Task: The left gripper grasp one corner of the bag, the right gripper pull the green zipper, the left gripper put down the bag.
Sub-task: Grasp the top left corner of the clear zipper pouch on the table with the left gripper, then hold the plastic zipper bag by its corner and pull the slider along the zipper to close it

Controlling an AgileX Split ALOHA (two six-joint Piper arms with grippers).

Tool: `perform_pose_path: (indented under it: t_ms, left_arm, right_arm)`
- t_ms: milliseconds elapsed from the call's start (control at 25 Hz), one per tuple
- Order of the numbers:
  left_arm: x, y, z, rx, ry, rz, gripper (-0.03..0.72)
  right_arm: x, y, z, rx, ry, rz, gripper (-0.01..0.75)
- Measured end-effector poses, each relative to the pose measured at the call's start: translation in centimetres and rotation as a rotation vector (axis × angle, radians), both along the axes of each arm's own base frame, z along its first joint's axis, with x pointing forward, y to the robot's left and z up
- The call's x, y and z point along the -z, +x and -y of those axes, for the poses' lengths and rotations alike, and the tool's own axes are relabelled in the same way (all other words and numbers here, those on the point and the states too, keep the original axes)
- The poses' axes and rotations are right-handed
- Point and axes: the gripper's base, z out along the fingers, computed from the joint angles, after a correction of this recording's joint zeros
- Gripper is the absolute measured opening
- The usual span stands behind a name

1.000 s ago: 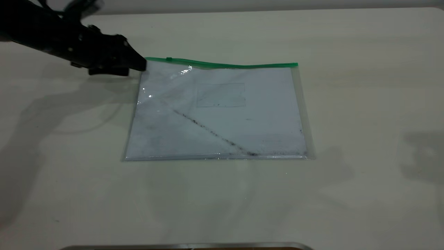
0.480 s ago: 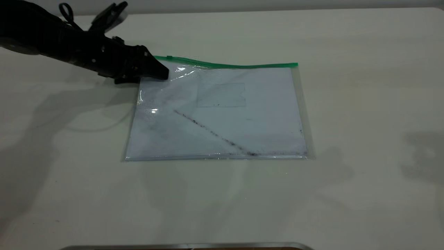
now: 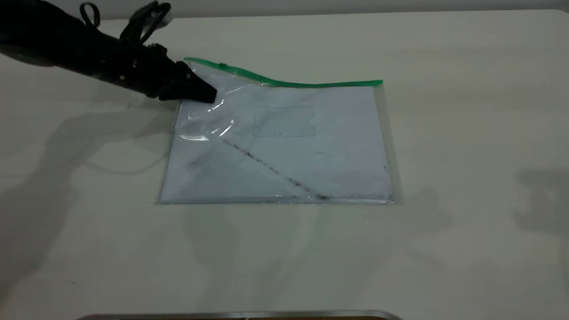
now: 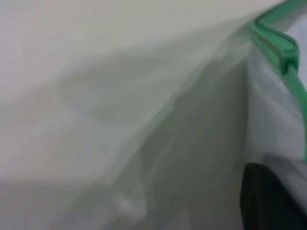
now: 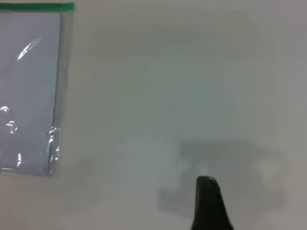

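Note:
The bag (image 3: 284,151), a flat clear pouch with white sheets and a dark diagonal smudge inside, lies mid-table. Its green zipper (image 3: 311,83) runs along the far edge, with the small slider tab (image 3: 222,66) near the left end. My left gripper (image 3: 202,92) is shut on the bag's far-left corner, which is raised off the table and creased. In the left wrist view the green zipper (image 4: 277,42) and the bag's plastic (image 4: 192,143) show only along the right side. My right gripper (image 5: 207,203) shows only in its own wrist view, over bare table beside the bag's (image 5: 29,96) right edge.
The pale table (image 3: 444,133) stretches wide on all sides of the bag. A metal-edged strip (image 3: 240,314) lies along the near table edge. The right arm's shadow (image 3: 542,200) falls at the far right.
My left gripper moved right onto the bag's far-left corner and closed on it. That corner and the zipper's left end have risen off the table; the plastic there has wrinkled.

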Motion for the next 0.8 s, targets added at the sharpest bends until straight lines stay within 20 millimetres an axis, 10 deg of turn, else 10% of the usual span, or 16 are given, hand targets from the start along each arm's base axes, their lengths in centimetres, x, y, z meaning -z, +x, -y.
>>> perform_pose_path:
  t_ms: [320, 800]
  left_arm:
    - [-5.3, 0.9, 1.4, 0.58, -0.009, 0.234, 0.053]
    - [-7.8, 1.0, 5.4, 0.914, 0.044, 0.373, 0.053]
  right_arm:
    - [-0.2, 1.5, -1.6, -0.162, -0.027, 0.061, 0.534]
    - [4.2, 5.8, -10.4, -0.577, 0.02, 0.005, 0.534]
